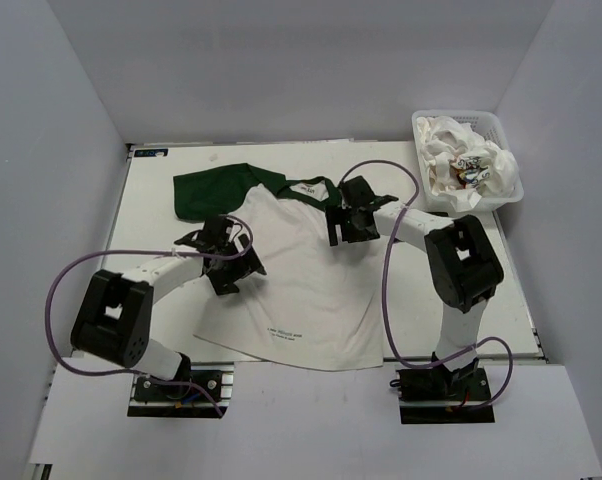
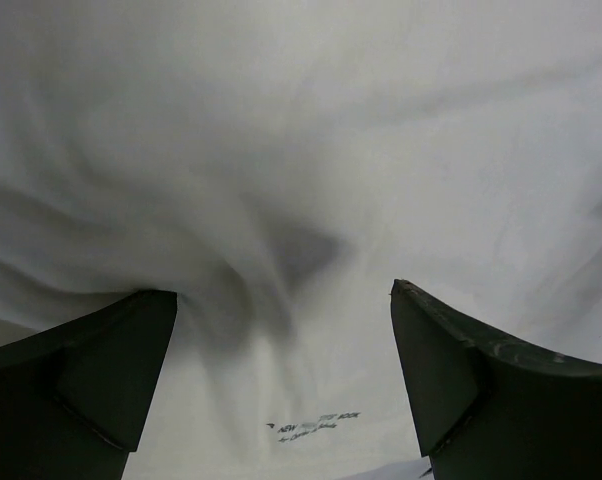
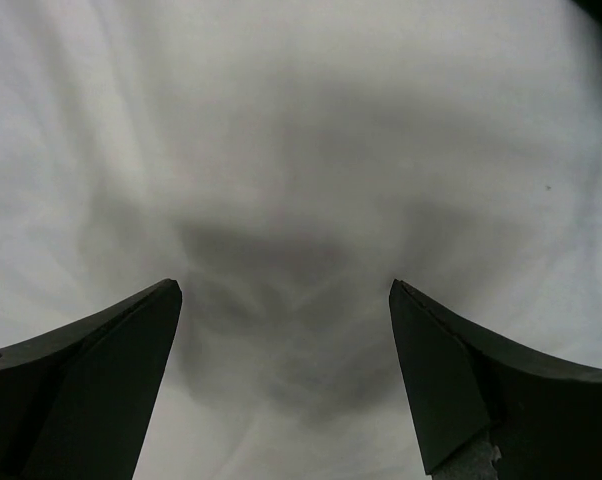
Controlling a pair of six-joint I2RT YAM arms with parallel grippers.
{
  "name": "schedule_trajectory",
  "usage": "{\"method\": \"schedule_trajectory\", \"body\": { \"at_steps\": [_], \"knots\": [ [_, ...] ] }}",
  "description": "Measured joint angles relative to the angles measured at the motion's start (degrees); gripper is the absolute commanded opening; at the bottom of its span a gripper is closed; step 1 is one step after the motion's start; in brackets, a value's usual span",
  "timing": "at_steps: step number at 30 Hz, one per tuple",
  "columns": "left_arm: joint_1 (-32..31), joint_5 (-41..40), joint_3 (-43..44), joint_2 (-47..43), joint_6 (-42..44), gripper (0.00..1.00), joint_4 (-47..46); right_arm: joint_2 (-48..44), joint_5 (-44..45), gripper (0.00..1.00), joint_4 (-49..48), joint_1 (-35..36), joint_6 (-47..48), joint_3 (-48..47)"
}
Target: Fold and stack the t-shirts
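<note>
Right wrist view: right gripper (image 3: pixel 286 290) has its jaws spread wide with nothing between them. White cloth lies close below, with a shadowed dimple in it.

Left wrist view: left gripper (image 2: pixel 281 295) is likewise wide open and empty over wrinkled white cloth. A small line of black print shows near the bottom.

Top external view: both claws sit low over the white cloth t-shirt with dark green sleeves and collar (image 1: pixel 301 290), which is spread on the white table (image 1: pixel 146 230). The right claw is by the collar and the left claw is at the shirt's left side. One green sleeve shows; I cannot tell about the other.

A white plastic lattice basket (image 1: pixel 421 125) at the far right holds crumpled white t-shirts with colourful prints (image 1: pixel 466 160).

Judgement: this is the first shirt, laid out but not yet folded, and nothing is stacked. The next move calls for both claws to pinch cloth at matching edge points, then lift and carry together so the fold lands straight.
</note>
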State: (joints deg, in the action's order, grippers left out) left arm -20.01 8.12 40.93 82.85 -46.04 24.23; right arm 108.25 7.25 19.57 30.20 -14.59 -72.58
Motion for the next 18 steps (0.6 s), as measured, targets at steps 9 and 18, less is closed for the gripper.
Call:
{"method": "schedule_trajectory", "body": {
  "at_steps": [9, 18],
  "knots": [
    [5.6, -3.4, 23.4, 20.1, -0.3, 1.00, 10.4, -8.2, 2.3, 0.90, -2.6, 1.5, -8.6, 13.6],
    [8.9, -12.7, 62.9, 46.2, 9.0, 1.00, 17.5, -19.7, 0.0, 0.90, 3.7, 27.5, -17.9, 23.8]
  ]
}}
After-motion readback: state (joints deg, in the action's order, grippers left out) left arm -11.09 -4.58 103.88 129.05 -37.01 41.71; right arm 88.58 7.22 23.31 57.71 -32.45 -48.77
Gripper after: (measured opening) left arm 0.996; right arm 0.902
